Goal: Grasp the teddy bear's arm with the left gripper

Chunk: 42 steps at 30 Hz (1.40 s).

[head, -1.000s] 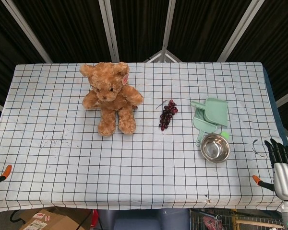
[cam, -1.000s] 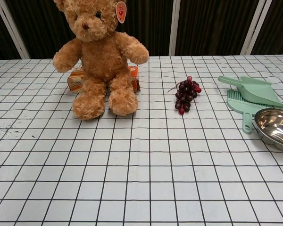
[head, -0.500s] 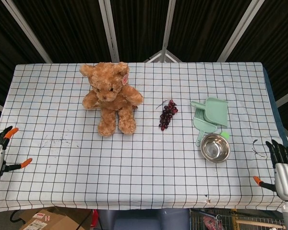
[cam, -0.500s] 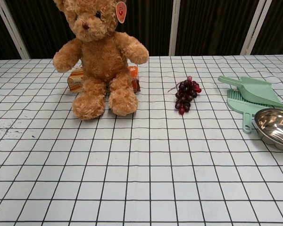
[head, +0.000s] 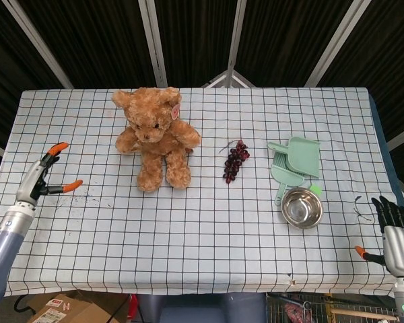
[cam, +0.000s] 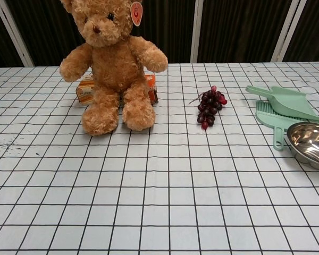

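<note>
Black-gridded white tablecloth (head: 209,235) carries the fluffy brown teddy bear (head: 155,136) sitting upright at eleven o'clock, so your empty, spread-fingered left hand (head: 44,178) must travel toward two o'clock for its nearer arm (head: 126,140).

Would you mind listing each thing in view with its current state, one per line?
teddy bear: sitting upright, not touched by either hand
left hand: open, over the table's left edge, apart from the bear
right hand: at the table's right corner, holding nothing
grapes: lying on the cloth
steel bowl: upright, empty
green dustpan: lying flat
</note>
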{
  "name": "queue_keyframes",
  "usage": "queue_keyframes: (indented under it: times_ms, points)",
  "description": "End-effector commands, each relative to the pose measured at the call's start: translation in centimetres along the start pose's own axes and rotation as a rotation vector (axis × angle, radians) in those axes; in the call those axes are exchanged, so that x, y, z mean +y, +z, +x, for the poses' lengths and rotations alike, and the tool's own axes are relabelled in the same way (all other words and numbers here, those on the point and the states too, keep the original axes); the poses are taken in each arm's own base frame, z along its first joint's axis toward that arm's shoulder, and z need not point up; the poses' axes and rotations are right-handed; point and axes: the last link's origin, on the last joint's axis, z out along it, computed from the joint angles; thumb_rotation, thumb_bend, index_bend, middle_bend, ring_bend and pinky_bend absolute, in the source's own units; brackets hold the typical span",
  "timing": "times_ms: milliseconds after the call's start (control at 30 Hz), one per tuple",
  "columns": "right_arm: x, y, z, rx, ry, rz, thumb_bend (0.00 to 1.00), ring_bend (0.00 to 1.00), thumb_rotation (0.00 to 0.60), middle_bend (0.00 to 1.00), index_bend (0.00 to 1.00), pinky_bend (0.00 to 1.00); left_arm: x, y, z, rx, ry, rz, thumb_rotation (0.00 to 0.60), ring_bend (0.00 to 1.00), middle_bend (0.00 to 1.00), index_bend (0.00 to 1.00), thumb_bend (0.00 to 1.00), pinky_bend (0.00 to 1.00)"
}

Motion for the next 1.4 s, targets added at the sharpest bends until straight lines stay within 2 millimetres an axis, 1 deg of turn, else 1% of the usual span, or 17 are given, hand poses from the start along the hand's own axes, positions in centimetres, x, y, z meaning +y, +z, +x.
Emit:
queue_keyframes:
  times_ms: [33,133,233,367,533,600,800,933,1033,1267,1400]
  points:
    - [0.0,0.1,-0.1,-0.004,0.0,-0.002,0.13,0.0,0.6,0.0,0.0,0.0,0.7,2.7,-1.4,-0.01,-0.113,0.004,0.6,0.0,0.0,0.16,0.16,0.0]
    - [0.0,0.2,-0.2,-0.007,-0.001,-0.004,0.13,0.0,0.6,0.0,0.0,0.0,0.6,4.1,-2.2,-0.016,-0.136,0.026,0.6,0.0,0.0,0.17,0.17,0.0]
    - [0.1,0.3,-0.2,-0.011,-0.002,-0.008,0.13,0.0,0.6,0.0,0.0,0.0,0.6,5.1,-2.9,-0.018,-0.148,0.037,0.6,0.0,0.0,0.18,0.18,0.0]
    - [0.2,0.5,-0.3,-0.018,-0.003,-0.015,0.13,0.0,0.6,0.0,0.0,0.0,0.6,6.7,-4.4,-0.024,-0.165,0.057,0.6,0.0,0.0,0.2,0.21,0.0]
    - [0.4,0.7,-0.5,-0.022,-0.005,-0.02,0.13,0.0,0.6,0.0,0.0,0.0,1.3,8.0,-6.0,-0.028,-0.19,0.058,0.6,0.0,0.03,0.26,0.34,0.0]
    - [0.5,0.8,-0.5,-0.025,-0.004,-0.022,0.13,0.0,0.6,0.0,0.0,0.0,1.4,8.5,-6.4,-0.012,-0.203,0.057,0.6,0.0,0.03,0.26,0.36,0.0]
    - [0.6,0.9,-0.5,-0.029,-0.006,-0.029,0.13,0.0,0.6,0.0,0.0,0.0,1.1,9.9,-7.6,0.0,-0.208,0.096,0.6,0.0,0.03,0.27,0.35,0.0]
    - [0.6,0.9,-0.6,-0.034,-0.007,-0.029,0.13,0.0,0.6,0.0,0.0,0.0,1.0,10.5,-8.2,0.002,-0.195,0.11,0.6,0.0,0.03,0.27,0.32,0.0]
    - [0.5,0.9,-0.7,-0.036,-0.01,-0.028,0.13,0.0,0.6,0.0,0.0,0.0,1.0,11.1,-8.6,0.009,-0.185,0.115,0.6,0.0,0.03,0.27,0.32,0.0]
    - [0.5,1.1,-0.9,-0.043,-0.01,-0.03,0.13,0.0,0.6,0.0,0.0,0.0,1.4,12.0,-9.6,0.012,-0.171,0.129,0.6,0.0,0.07,0.3,0.32,0.0]
    - [0.6,1.2,-0.8,-0.041,-0.007,-0.033,0.13,0.0,0.6,0.0,0.0,0.0,1.2,12.3,-10.2,0.017,-0.149,0.143,0.6,0.0,0.08,0.32,0.32,0.0]
